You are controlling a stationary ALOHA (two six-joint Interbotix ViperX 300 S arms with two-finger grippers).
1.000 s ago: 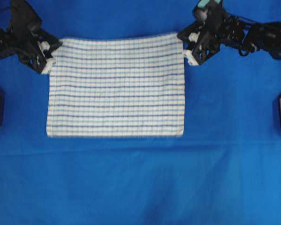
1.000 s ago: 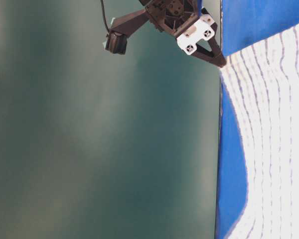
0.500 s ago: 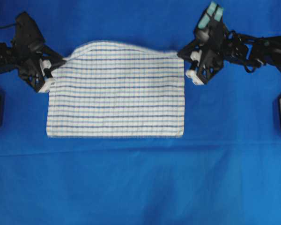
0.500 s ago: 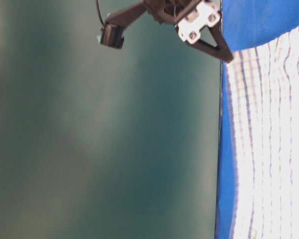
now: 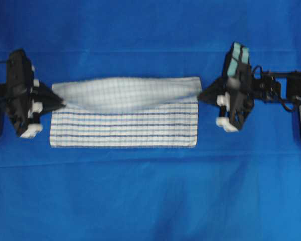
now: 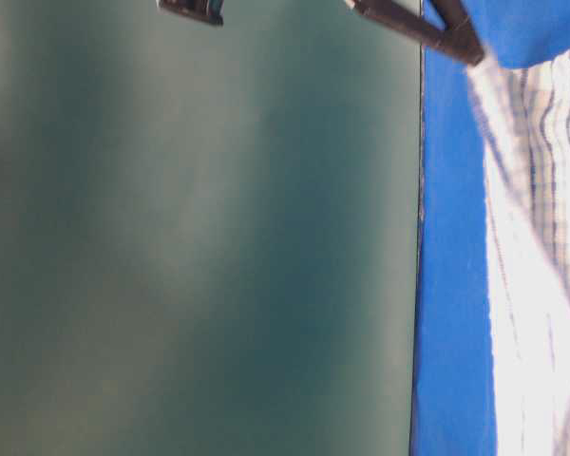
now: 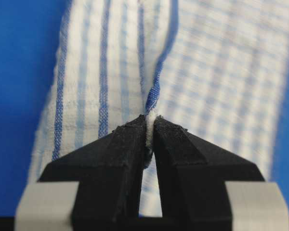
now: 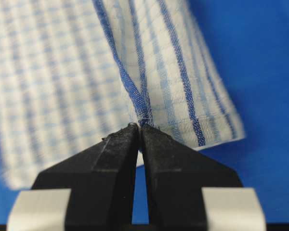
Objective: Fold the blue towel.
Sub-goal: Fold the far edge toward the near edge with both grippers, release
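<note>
At the left, the black left gripper has its fingers pinching one corner of the white woven towel with thin blue check stripes. The towel lies mid-table on the plain bright-blue tablecloth, its far half raised over the near half. At the right, the black right gripper pinches the opposite corner.

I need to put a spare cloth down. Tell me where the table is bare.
Bare: the wide strip of table cover below the blue towel, and the band above it. Crowded: both ends of the towel, where the left gripper and right gripper pinch its raised corners with shut jaws.
</note>
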